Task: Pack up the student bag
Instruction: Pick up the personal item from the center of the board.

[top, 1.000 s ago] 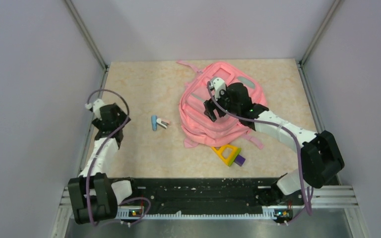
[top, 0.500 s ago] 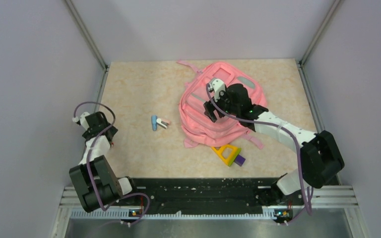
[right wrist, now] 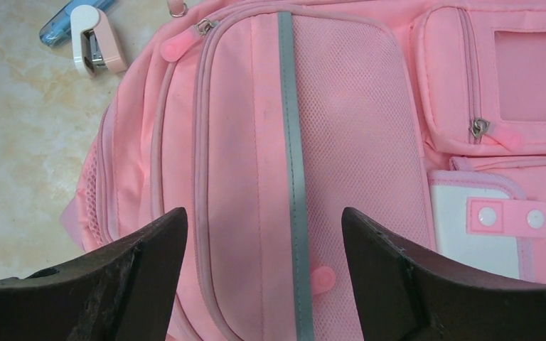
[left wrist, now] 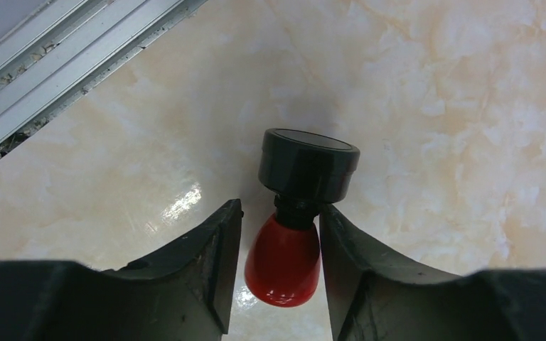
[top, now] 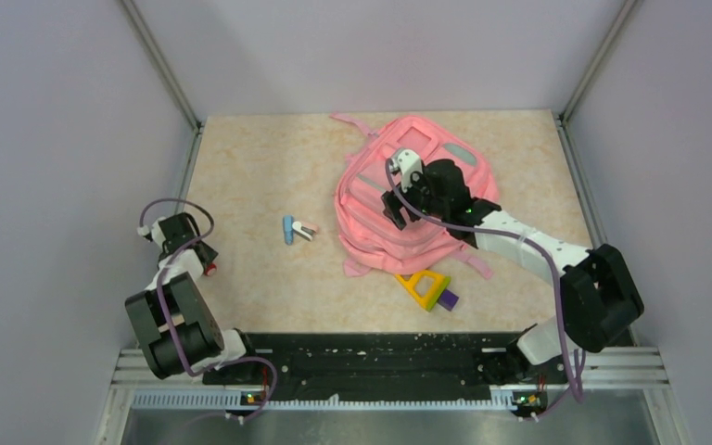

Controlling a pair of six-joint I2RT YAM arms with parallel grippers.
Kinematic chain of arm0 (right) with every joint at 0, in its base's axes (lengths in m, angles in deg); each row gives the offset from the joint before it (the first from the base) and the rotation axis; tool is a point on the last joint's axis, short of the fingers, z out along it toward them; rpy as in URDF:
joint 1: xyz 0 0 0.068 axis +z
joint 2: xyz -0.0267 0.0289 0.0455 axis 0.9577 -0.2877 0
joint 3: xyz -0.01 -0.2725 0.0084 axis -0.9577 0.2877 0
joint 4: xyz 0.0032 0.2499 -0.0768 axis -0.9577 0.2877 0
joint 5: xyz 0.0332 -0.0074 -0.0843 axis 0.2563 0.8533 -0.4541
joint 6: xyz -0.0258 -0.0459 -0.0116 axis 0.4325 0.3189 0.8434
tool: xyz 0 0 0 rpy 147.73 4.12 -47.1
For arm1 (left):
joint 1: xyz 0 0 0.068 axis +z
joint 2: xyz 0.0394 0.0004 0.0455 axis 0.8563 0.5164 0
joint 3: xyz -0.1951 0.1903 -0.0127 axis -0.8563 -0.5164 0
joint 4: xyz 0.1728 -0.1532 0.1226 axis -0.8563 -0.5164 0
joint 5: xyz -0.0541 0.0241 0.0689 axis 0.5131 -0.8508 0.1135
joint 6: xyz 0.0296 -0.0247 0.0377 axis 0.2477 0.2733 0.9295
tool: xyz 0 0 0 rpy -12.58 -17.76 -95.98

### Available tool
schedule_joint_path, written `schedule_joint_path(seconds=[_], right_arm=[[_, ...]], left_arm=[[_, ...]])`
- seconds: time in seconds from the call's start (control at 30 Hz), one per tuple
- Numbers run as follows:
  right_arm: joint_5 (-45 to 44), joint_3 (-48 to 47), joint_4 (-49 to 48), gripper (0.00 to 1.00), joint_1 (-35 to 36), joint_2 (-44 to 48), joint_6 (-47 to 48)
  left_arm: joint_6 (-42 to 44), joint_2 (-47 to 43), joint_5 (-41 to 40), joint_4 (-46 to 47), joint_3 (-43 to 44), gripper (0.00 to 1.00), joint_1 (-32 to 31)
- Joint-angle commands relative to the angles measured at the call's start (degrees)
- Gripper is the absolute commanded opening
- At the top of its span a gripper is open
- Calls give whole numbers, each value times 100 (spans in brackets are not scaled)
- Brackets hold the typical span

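We find the left gripper (left wrist: 279,207) part-open astride a red-handled stamp (left wrist: 282,263), the right gripper (right wrist: 263,213) open above the student bag (right wrist: 341,106).

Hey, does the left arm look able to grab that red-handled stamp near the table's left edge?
Probably yes: the left tool straddles the red-handled stamp, a finger on each side of its handle, with nothing in between.
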Motion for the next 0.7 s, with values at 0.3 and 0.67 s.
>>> schedule_joint_path(seconds=[0.3, 0.67], right_arm=[[-508, 397, -320, 76, 290, 595, 659], [-1167, 551, -298, 75, 623, 454, 1125]], left_arm=[[113, 301, 40, 168, 44, 15, 87], [179, -1138, 794, -59, -162, 0, 74]])
